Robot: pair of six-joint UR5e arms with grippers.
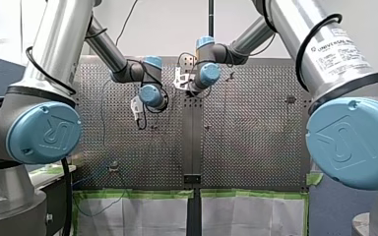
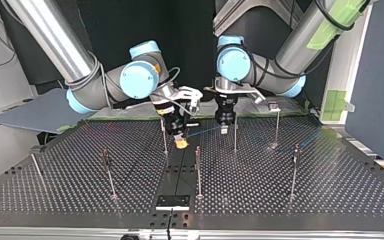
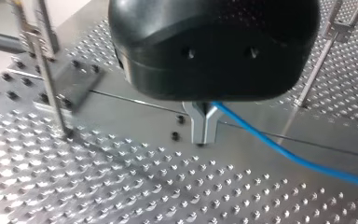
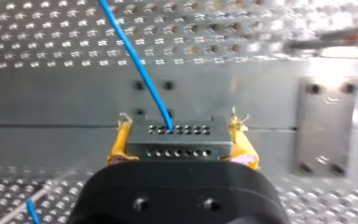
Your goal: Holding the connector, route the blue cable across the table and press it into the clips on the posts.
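Here, left of centre in the top view, my right gripper [image 2: 181, 142] pinches the black rectangular multi-hole connector [image 4: 177, 140] between yellow pads. The thin blue cable [image 2: 203, 131] runs rightward, low over the perforated metal table [image 2: 305, 185], to my left gripper [image 2: 223, 129], whose metal fingers [image 3: 204, 126] press together on it.

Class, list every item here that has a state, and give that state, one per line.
left gripper: shut on the blue cable.
right gripper: shut on the connector, yellow pads at its sides.
connector: held, cable plugged in.
blue cable: runs straight between both grippers.
posts: upright.
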